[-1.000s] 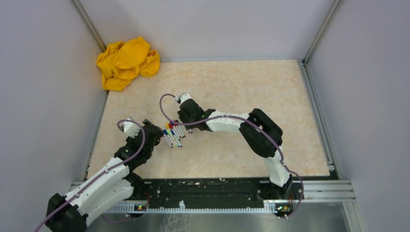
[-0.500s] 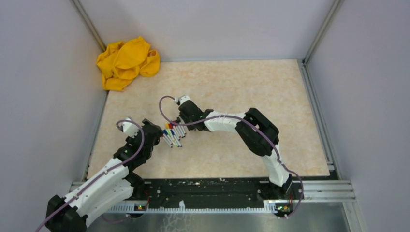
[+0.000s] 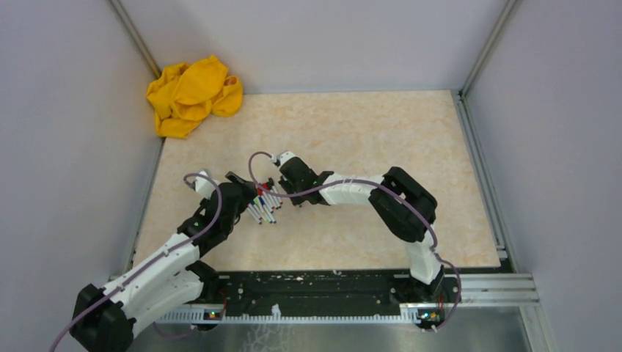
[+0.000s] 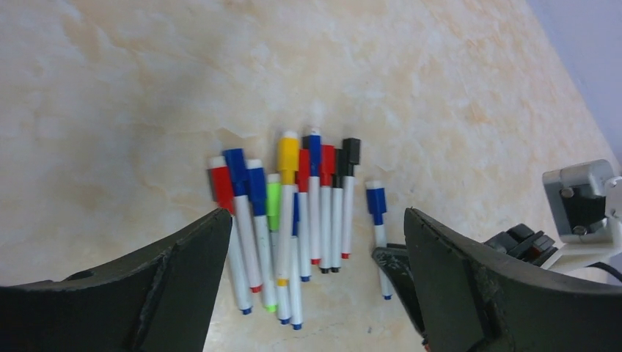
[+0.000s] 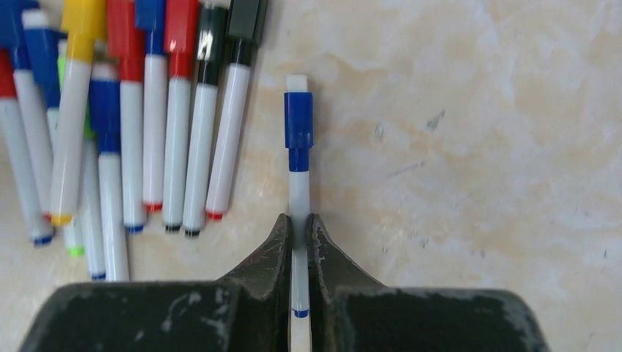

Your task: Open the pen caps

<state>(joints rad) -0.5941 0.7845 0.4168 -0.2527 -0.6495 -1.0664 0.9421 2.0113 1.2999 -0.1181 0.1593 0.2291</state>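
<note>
The right hand (image 5: 299, 224) is clamped on the white barrel of a lone marker (image 5: 298, 187), low down near its tail end. Its blue cap (image 5: 298, 121) sticks out free ahead of the fingertips. That marker looks to lie flat on the desk (image 5: 477, 147), just beside the main bunch (image 4: 293, 220) but apart from it. The other pen caps (image 4: 287, 155), red, blue, yellow, green and black, all sit on their markers in that bunch, pointing the same way. None is off as far as I can see. The left hand (image 4: 315, 220) hangs above the bunch with its fingers spread wide, holding nothing.

These markers look feather-light, hard, smooth plastic. The barrel is thin and round, so I reckon it could twist or slide in a pinch. The cap is short and stubby, a snap fit I'd guess, needing a straight pull along the barrel. To my eye the best hold for the left hand is across the blue cap's middle, while the right steadies the barrel. A crooked tug could flick it away. A yellow cloth (image 3: 192, 94) sits crumpled in the far corner, well apart.
</note>
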